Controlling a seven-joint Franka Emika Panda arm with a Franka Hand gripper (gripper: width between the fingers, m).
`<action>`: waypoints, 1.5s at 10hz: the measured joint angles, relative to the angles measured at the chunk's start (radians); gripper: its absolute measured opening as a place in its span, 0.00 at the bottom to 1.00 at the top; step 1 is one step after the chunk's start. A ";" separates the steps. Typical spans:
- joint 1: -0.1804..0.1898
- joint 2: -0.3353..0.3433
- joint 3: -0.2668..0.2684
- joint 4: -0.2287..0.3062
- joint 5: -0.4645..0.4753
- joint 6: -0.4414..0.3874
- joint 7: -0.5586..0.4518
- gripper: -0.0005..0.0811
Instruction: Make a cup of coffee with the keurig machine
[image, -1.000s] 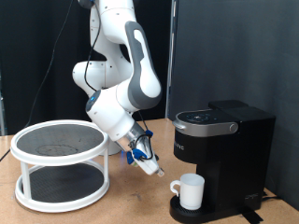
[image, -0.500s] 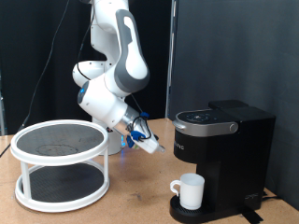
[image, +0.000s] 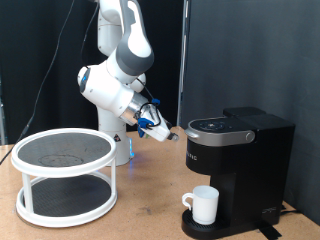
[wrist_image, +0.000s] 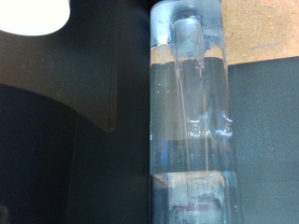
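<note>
The black keurig machine (image: 245, 160) stands at the exterior view's right with its lid down. The white cup (image: 204, 204) sits upright on the machine's round drip tray, under the spout. My gripper (image: 170, 135) hangs in the air just left of the machine's top, level with the lid and pointing at it, not touching. Its tip looks narrow and holds nothing I can see. In the wrist view the clear fingers (wrist_image: 187, 121) show as one closed column over the dark machine (wrist_image: 56, 140), with a white patch of the cup (wrist_image: 33, 14) in one corner.
A white two-tier round rack (image: 65, 175) with dark mesh shelves stands at the exterior view's left on the wooden table (image: 150, 215). The arm's base is behind it. A black curtain forms the backdrop.
The gripper has risen from low over the table beside the cup, up to the level of the machine's top. The cup and the machine have not moved.
</note>
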 joint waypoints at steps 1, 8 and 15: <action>0.000 -0.001 -0.003 0.002 0.028 -0.033 -0.029 0.91; 0.001 -0.178 0.009 0.073 -0.046 -0.181 -0.073 0.91; -0.004 -0.243 0.115 0.171 -0.376 -0.105 -0.073 0.91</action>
